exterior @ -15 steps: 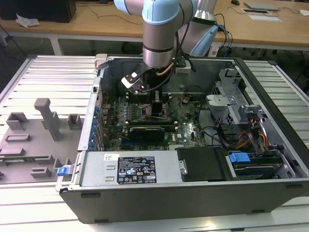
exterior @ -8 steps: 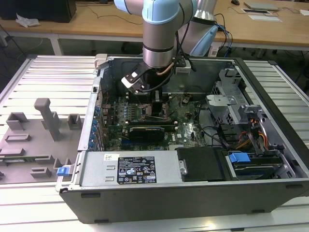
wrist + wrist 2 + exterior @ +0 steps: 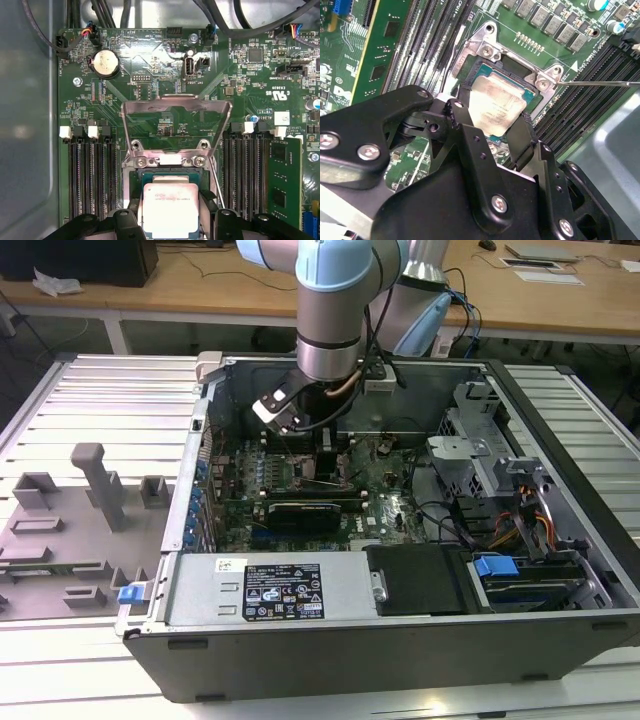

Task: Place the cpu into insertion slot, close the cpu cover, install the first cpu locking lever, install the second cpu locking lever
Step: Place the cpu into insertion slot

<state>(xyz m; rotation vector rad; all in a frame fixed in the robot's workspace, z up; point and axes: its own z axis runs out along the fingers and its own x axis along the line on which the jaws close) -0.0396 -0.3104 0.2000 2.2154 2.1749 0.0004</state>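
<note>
Our gripper (image 3: 492, 119) is clamped on the cpu (image 3: 170, 210), a finger against each of two opposite edges. The chip sits over the insertion slot (image 3: 472, 67); we cannot tell whether it is seated. The cpu cover (image 3: 175, 102) stands swung up beside the slot. A thin locking lever (image 3: 600, 83) juts out unlatched. The slot lies well inside the motherboard's (image 3: 240, 75) edges.
</note>
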